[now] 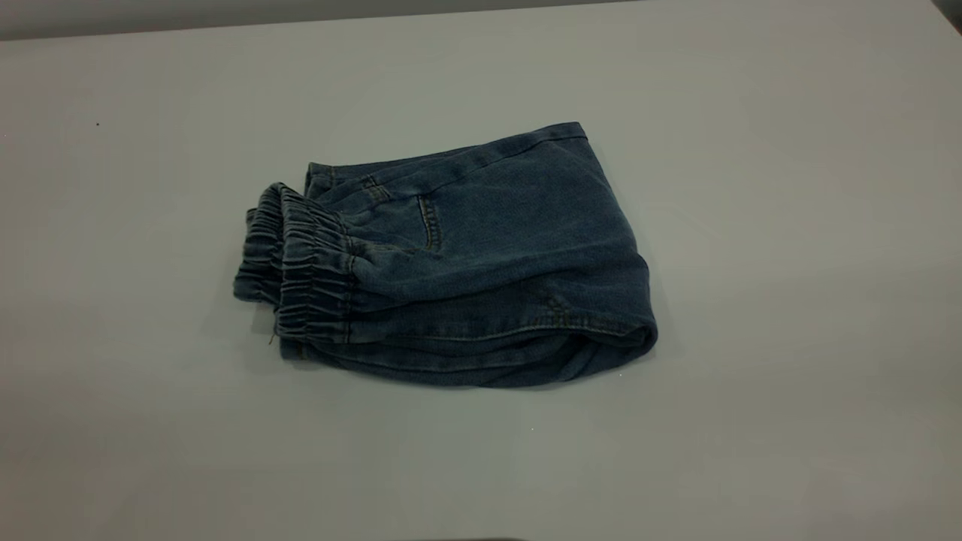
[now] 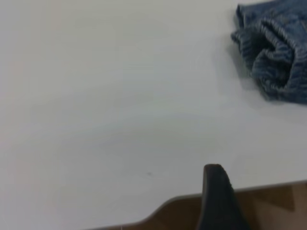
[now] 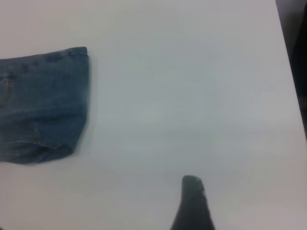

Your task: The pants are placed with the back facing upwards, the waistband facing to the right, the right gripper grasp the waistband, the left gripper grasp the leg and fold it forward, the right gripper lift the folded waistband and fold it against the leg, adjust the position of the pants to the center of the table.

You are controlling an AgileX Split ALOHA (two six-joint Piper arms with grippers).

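The pants (image 1: 451,259) are lying folded into a compact bundle near the middle of the table (image 1: 789,225), with the elastic waistband (image 1: 301,267) stacked at the exterior view's left and the folded edge at its right. Neither arm is being shown in the exterior view. One dark finger of the left end effector (image 2: 218,199) is being seen over the table edge, well apart from the waistband; one finger of the right end effector (image 3: 194,203) is being seen over bare table, well apart from the folded edge. Nothing is being held; how far either is open cannot be told. The folding is judged complete. Any remaining centering is best done by sliding the whole bundle, so that the layers are not being disturbed.
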